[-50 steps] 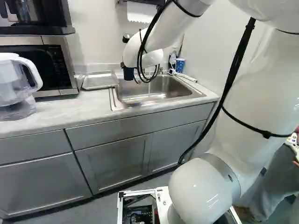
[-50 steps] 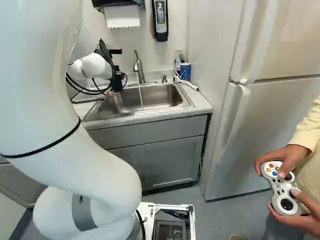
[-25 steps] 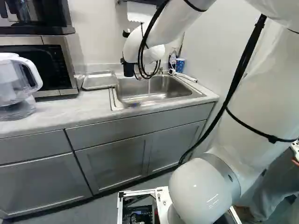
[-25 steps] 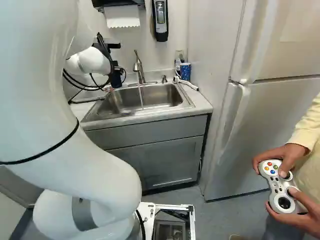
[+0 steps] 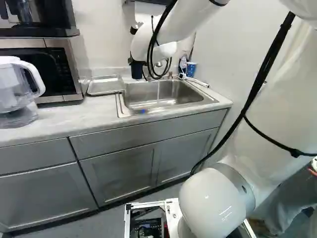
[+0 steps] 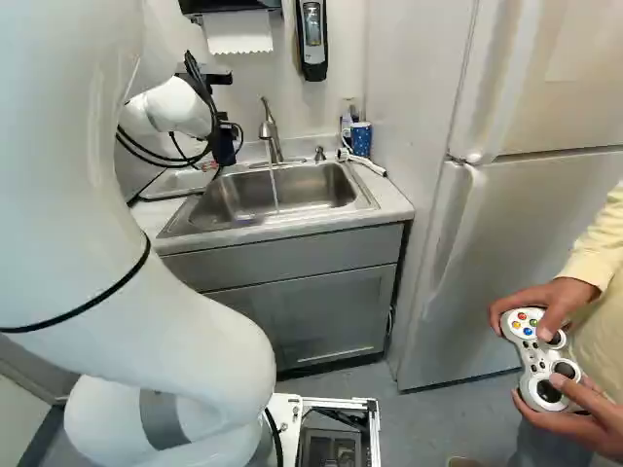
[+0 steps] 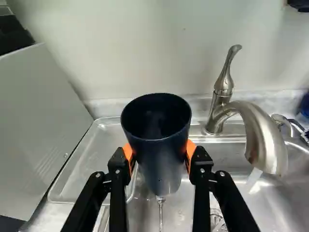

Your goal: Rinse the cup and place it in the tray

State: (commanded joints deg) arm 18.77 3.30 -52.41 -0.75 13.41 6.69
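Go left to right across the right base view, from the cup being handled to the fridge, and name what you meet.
Dark blue cup → faucet with water running → black wall dispenser → blue patterned cup → refrigerator.

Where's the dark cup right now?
In the wrist view, the dark cup is gripped by the end effector, between tray and faucet.
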